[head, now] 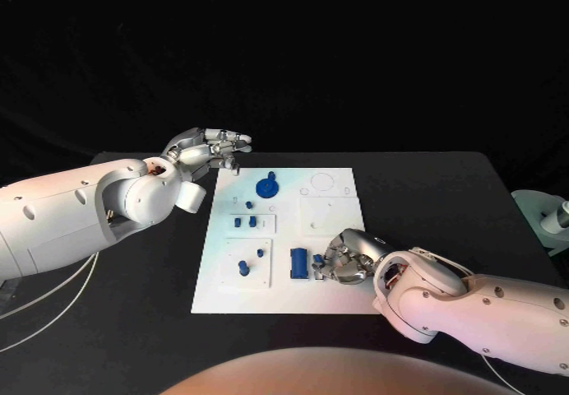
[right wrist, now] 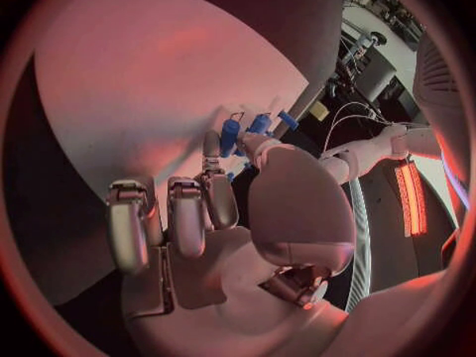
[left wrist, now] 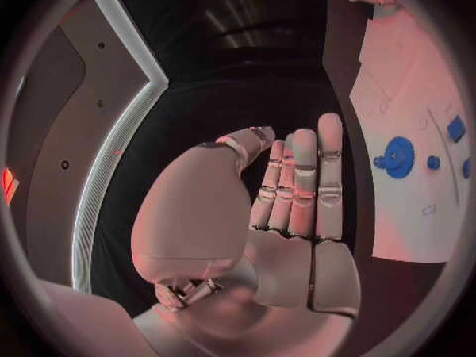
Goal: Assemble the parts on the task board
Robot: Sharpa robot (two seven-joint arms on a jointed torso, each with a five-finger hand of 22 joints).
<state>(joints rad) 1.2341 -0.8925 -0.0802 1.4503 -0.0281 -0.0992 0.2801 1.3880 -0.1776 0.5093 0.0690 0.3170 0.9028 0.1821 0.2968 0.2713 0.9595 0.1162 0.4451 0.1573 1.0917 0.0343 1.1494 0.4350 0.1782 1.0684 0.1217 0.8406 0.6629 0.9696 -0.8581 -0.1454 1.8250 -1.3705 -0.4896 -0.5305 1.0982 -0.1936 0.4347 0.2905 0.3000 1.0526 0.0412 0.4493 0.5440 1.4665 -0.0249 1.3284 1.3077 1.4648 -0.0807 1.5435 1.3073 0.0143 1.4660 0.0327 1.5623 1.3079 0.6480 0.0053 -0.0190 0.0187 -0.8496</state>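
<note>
Landmark is the task board [head: 335, 298], the white plate mid-table on the black table [head: 474, 189].

Left hand [head: 209, 149] hangs just off the board's far left corner, over bare table, touching nothing. In the left wrist view the left hand's fingers [left wrist: 302, 178] are straight and pressed side by side, thumb folded near them, palm empty. So: holding nothing, fingers extended.

Right hand [head: 346, 257] is over the board's near half, right of centre, fingers curled above the plate. A small blue part [head: 318, 262] sits at its fingertips; the right wrist view shows blue pieces [right wrist: 260, 124] right at the fingertips [right wrist: 213, 147]. Cannot tell if it is pinched or merely lies below.

Parts on the board:
- round blue disc [head: 268, 186] with a knob, far half, left of centre; also seen in the left wrist view [left wrist: 397, 156]
- two small blue pegs [head: 246, 221] on the left side, mid-depth
- two blue pegs [head: 243, 267] in the near-left inset plate
- upright blue rectangular block [head: 299, 262] just left of the right hand, near half
</note>
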